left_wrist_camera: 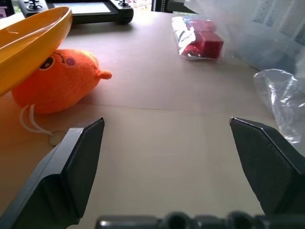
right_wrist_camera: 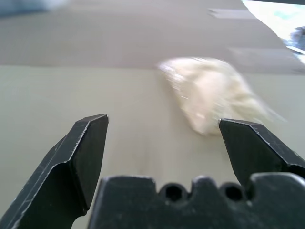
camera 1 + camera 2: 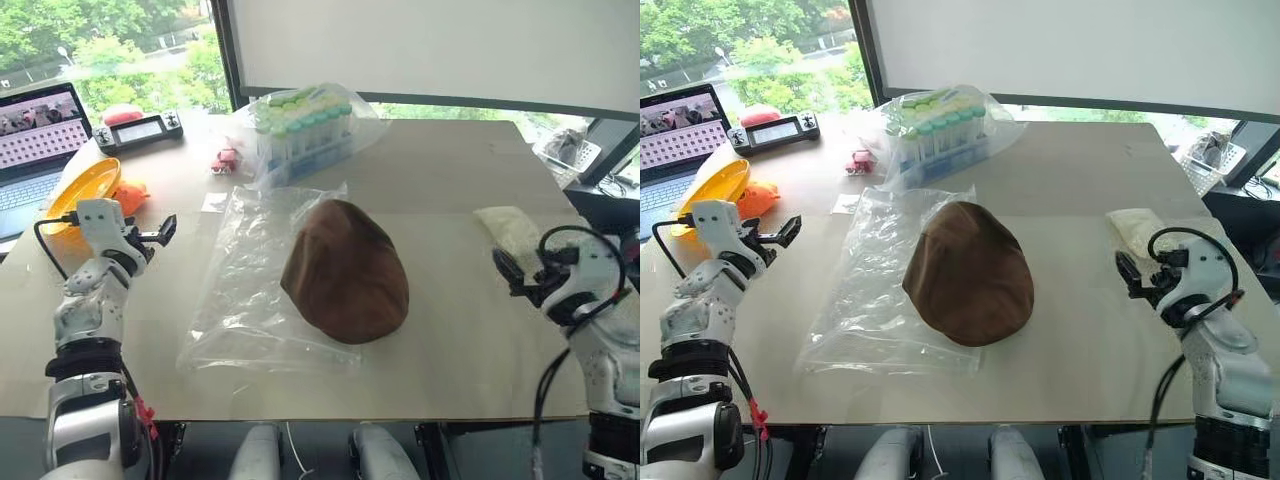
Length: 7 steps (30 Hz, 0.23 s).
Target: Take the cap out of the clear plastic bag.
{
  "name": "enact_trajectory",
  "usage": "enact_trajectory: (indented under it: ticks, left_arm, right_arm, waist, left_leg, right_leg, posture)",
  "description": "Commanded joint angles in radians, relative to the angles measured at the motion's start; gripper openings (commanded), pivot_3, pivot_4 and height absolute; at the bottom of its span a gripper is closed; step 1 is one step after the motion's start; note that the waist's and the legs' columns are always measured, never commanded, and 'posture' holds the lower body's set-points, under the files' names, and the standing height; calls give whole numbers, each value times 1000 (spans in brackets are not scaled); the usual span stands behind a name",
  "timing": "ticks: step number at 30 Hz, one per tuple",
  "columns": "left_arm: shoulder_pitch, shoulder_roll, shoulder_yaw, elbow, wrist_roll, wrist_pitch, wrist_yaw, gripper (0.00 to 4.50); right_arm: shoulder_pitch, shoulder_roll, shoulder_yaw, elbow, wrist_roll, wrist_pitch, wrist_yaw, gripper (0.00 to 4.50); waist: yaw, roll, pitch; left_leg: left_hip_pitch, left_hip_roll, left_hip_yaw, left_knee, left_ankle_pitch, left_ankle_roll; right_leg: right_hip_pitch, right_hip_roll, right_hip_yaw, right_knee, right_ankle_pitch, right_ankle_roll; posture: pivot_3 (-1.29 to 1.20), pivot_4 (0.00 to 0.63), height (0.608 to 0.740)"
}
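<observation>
The dark brown cap (image 3: 345, 270) lies domed on the middle of the table. Its left side rests on the right part of the clear plastic bag (image 3: 240, 290), which is spread flat and crinkled; the cap's surface looks bare, with no plastic over it. My left gripper (image 3: 152, 236) is open at the table's left edge, well away from the bag, with only bare tabletop between its fingers (image 1: 81, 157). Near the right edge my right gripper (image 3: 508, 272) is open and empty, its fingers (image 2: 86, 152) pointing toward a white packet.
A white pillow-like packet (image 3: 510, 232) lies just beyond the right gripper. By the left gripper are a yellow bowl (image 3: 85, 190) and an orange plush toy (image 1: 57, 81). At the back are bagged green-capped tubes (image 3: 300, 125), a red packet (image 1: 200, 43), a controller (image 3: 140, 130) and a laptop (image 3: 35, 140).
</observation>
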Motion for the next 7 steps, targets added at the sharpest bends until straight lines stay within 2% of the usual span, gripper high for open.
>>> enact_trajectory:
  ticks: [1, 7]
  left_arm:
    - [-18, -15, 13, 17, 23, -71, 24, 4500]
    - [-30, -42, 22, 70, 25, -115, 28, 4500]
  right_arm:
    - [-10, 12, -41, -29, -44, -71, -75, 4436]
    - [-6, 50, -25, -57, -70, -86, -125, 4436]
  waist:
    - [-1, 0, 0]
    - [-10, 0, 0]
  left_leg:
    - [0, 0, 0, 0, 0, 0]
    - [2, 0, 1, 1, 0, -1]
  right_leg:
    - [0, 0, 0, 1, 0, 0]
    - [1, 0, 1, 1, 1, 1]
  posture:
    - [0, 150, 740]
    - [0, 150, 740]
